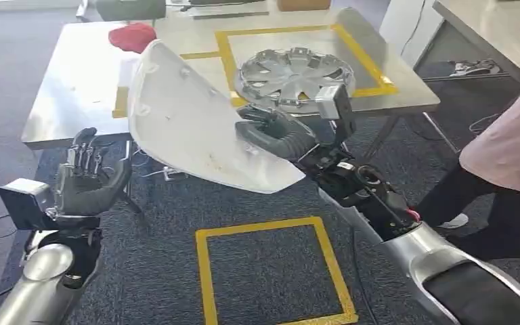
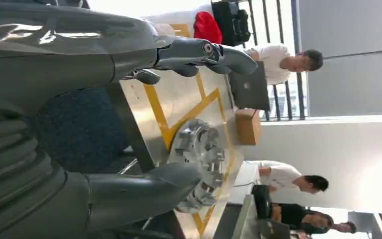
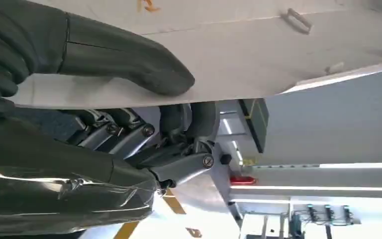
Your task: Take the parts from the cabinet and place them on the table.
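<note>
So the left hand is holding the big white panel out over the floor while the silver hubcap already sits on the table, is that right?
Not quite: the head view shows the right hand holding the white panel; the left hand holds nothing. The hubcap does sit on the table.

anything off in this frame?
Nothing damaged. The white panel hangs tilted in the right hand, gripped at one edge. The hubcap overlaps the yellow tape square on the table.
</note>
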